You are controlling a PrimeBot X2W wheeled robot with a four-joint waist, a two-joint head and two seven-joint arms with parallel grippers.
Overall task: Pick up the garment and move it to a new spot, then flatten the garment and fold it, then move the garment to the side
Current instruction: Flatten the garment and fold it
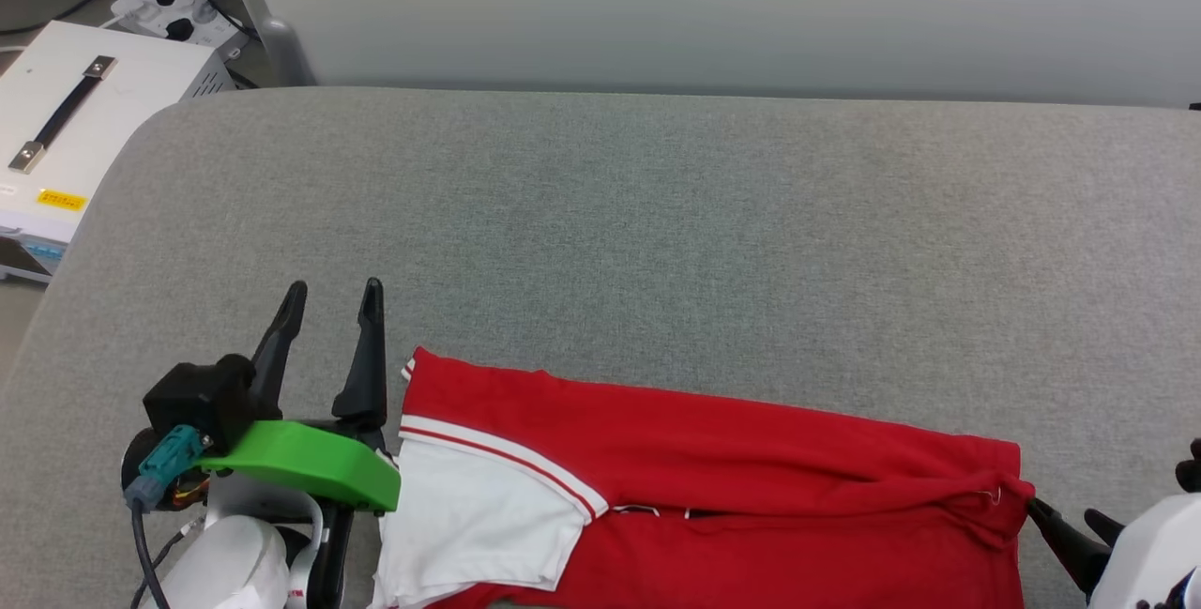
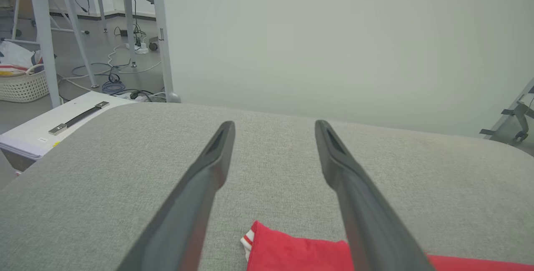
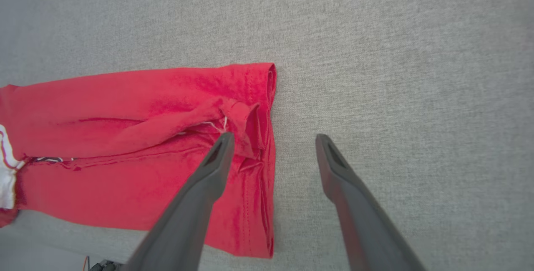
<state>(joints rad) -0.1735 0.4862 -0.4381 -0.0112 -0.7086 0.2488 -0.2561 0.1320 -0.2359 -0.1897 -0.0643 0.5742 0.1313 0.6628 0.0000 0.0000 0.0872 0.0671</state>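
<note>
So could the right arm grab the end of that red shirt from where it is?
Probably yes. The right gripper hangs open at the hem edge of the garment, one finger over the red cloth, the other over the bare grey surface. Nothing lies in between.

head view looking down, wrist views close, sharing the garment (image 1: pixel 713 459)

1 red garment (image 1: pixel 751 459), 2 end effectors (image 1: pixel 335 288) (image 3: pixel 274 137), 1 grey table (image 1: pixel 657 215), 1 white case (image 1: pixel 94 112), 1 power strip (image 1: pixel 174 13)
</note>
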